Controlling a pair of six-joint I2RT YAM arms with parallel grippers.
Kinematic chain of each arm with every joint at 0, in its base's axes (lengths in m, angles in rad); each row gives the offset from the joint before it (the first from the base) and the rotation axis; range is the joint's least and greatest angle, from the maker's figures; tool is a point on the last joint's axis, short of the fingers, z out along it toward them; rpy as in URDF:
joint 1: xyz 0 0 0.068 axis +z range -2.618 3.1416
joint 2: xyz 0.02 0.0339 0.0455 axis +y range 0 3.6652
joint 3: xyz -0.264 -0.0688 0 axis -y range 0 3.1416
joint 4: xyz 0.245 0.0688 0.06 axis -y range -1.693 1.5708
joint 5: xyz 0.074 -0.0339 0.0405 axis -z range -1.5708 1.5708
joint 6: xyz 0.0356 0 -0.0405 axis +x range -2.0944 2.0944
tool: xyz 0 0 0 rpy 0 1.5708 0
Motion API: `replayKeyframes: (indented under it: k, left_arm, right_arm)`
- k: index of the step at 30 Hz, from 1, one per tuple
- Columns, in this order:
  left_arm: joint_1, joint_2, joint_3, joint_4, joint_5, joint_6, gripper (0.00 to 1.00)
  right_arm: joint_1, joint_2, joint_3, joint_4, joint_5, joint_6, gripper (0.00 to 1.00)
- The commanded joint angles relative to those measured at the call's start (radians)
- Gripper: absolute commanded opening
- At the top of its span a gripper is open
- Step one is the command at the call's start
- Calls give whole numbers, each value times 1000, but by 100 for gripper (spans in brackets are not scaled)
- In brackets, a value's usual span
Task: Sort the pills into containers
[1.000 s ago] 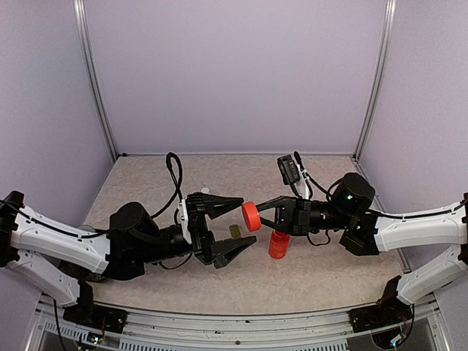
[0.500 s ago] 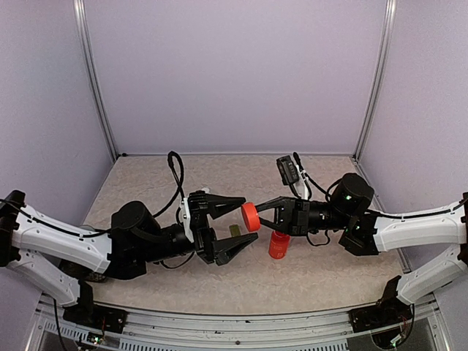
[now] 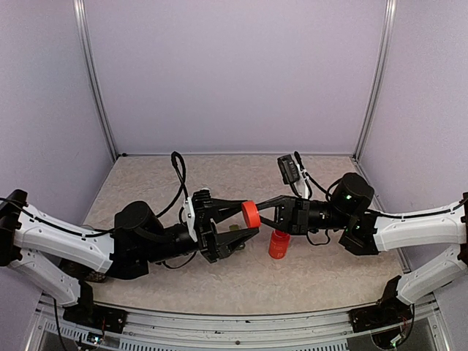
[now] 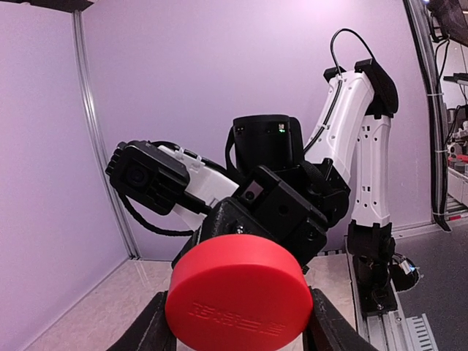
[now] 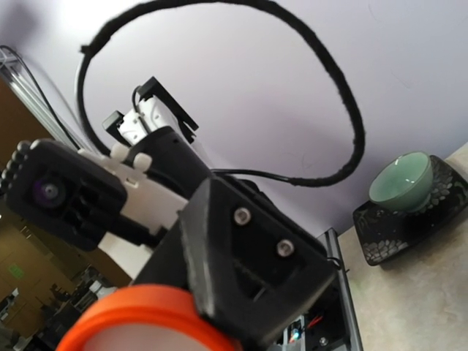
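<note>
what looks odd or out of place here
The red cap hangs in mid-air, pinched by the right claw, with the left claw around it. It looks odd because the red bottle stands apart from it, lower down.

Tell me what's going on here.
The right gripper holds a red cap out above the table. The left gripper has its jaws on either side of that cap, apparently for a handover, though whether it grips yet is unclear. A small red bottle stands on the table just below.
</note>
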Motion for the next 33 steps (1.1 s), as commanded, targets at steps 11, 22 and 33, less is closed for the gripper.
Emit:
replayKeyframes:
  k: [11,22,33]
  left_arm:
    - [-4,-37,97,-243,-40,-42,47]
    - [2,156,549,-908,-114,-156,46]
    - [126,446,902,-1283,111,-273,46]
  right_arm:
    - [-53,-168,3,-328,84,-198,100]
    - [-80,-490,-61,-847,587,-430,100]
    - [-78,-735,-121,-1221,1017,-220,100]
